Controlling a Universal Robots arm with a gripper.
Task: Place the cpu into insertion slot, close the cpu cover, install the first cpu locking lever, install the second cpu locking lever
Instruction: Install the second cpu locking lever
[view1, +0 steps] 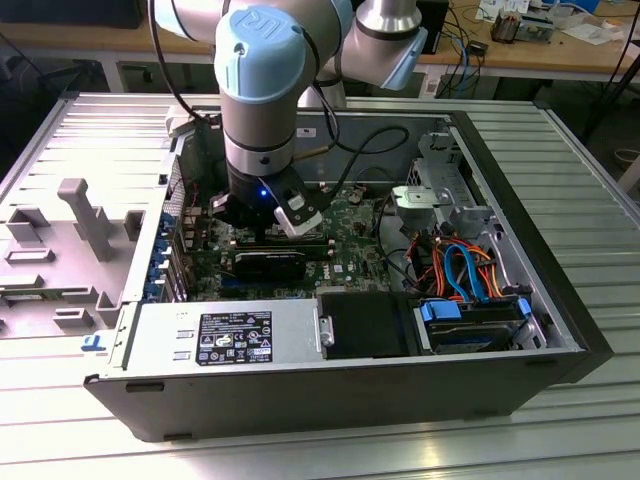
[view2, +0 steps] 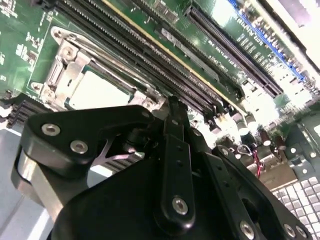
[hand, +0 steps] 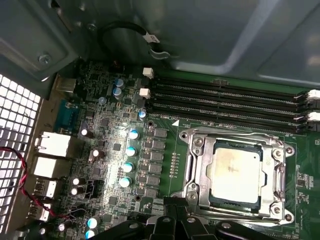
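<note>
An open computer case lies on its side on the ribbed metal counter, holding a green motherboard, a grey power supply, a blue-tabbed drive and a bundle of orange and blue cables. On the board, the insertion slot holds the cpu, its silvery top facing up, and the cpu cover lies flat over it, framing the chip through its window. Four long black memory slots run just beside the socket. In the exterior view the arm hides part of the board, with the socket lost beneath the wrist. The pincer hangs low over the board; its black body blocks much of the second wrist view, and its fingers are pressed together. In that view the cpu lies at about ten o'clock from the pincer's tip, close by, with no visible contact.
</note>
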